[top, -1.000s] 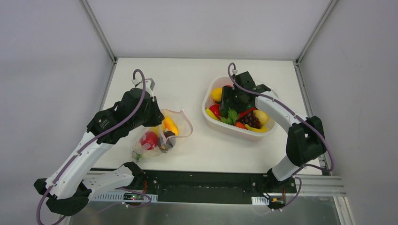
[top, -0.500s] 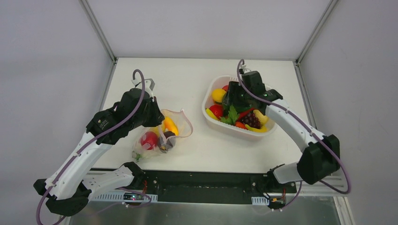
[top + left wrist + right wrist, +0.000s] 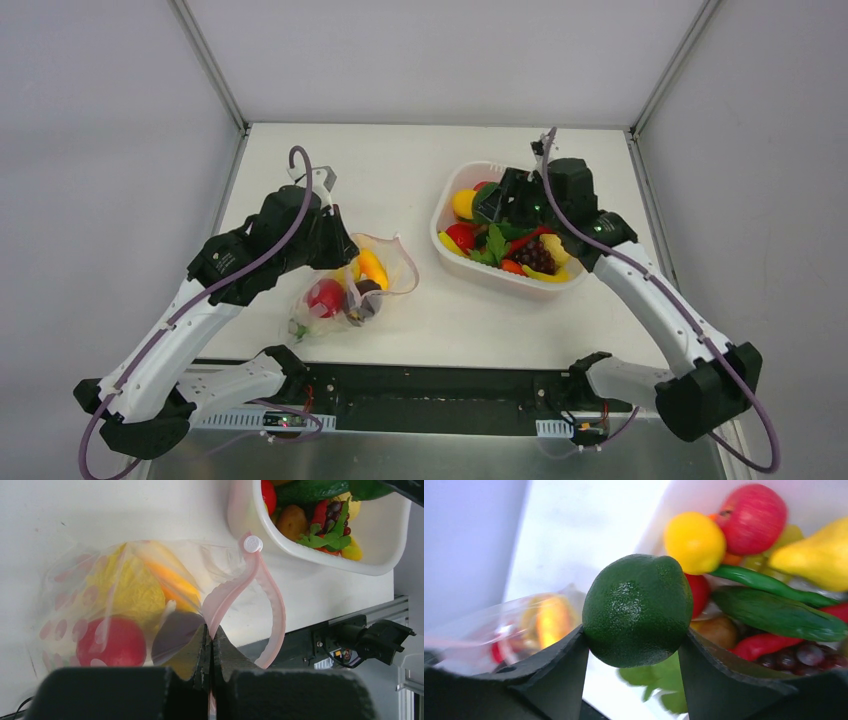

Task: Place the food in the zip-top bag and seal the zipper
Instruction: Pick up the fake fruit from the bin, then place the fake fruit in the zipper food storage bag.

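While the left hand (image 3: 210, 645) is pinching the zipper (image 3: 231, 589) of the zip-top bag (image 3: 100, 590) lying on the white counter (image 3: 380, 170), the right hand (image 3: 634, 647) is gripping a dark green fruit (image 3: 638, 605) over the basket (image 3: 310, 556). Carrying it level into the bag's mouth before releasing seems wisest. Plain grey walls (image 3: 440, 60) are enclosing the counter.

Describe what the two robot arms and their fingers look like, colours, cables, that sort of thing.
Both arms share one build: white tubular links joined by chunky black joint housings. The left arm and right arm each carry a thin purple cable looping from base to wrist. The fingers are black, wedge-shaped, with a rough matte surface. No markings are legible.
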`<control>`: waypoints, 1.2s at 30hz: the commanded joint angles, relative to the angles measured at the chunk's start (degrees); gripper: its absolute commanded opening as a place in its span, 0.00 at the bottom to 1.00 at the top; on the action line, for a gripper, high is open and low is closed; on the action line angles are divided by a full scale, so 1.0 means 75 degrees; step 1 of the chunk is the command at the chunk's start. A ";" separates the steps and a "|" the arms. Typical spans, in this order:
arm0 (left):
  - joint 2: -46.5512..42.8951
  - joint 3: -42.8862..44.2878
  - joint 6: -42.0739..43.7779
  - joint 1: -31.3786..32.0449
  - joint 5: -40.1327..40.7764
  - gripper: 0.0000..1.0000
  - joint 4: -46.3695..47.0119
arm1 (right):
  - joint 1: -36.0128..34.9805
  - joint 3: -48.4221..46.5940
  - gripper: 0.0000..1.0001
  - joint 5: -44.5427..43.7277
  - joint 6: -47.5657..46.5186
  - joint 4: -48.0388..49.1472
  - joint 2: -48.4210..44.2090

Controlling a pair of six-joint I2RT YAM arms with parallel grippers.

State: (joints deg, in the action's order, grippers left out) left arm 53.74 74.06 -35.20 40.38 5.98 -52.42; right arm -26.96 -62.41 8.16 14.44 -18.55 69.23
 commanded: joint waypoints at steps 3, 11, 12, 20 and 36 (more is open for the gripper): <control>0.0014 0.0054 -0.0143 -0.0099 -0.0415 0.00 0.0569 | -0.0185 0.0131 0.44 0.2285 0.0649 0.1476 -0.1310; 0.0065 -0.0019 -0.0300 -0.0096 -0.0785 0.00 0.0996 | -0.2019 0.0002 0.43 0.3050 0.0295 0.1510 -0.1065; 0.0076 -0.0019 -0.0318 -0.0093 -0.0954 0.00 0.1017 | -0.2297 -0.0056 0.43 0.2911 0.0159 0.1434 -0.0969; 0.0059 -0.0002 -0.0322 -0.0099 -0.1213 0.00 0.1071 | -0.3968 -0.0827 0.44 0.1107 -0.1086 0.0592 -0.0091; -0.0213 -0.0147 -0.0709 -0.0087 -0.1786 0.00 0.1718 | -0.5104 -0.1492 0.59 -0.2031 -0.2089 0.0618 0.1066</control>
State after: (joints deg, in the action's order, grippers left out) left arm 54.30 73.14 -38.20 40.38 -4.60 -45.23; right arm -64.55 -71.42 -0.25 1.45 -16.91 77.17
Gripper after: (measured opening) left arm 0.009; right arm 0.623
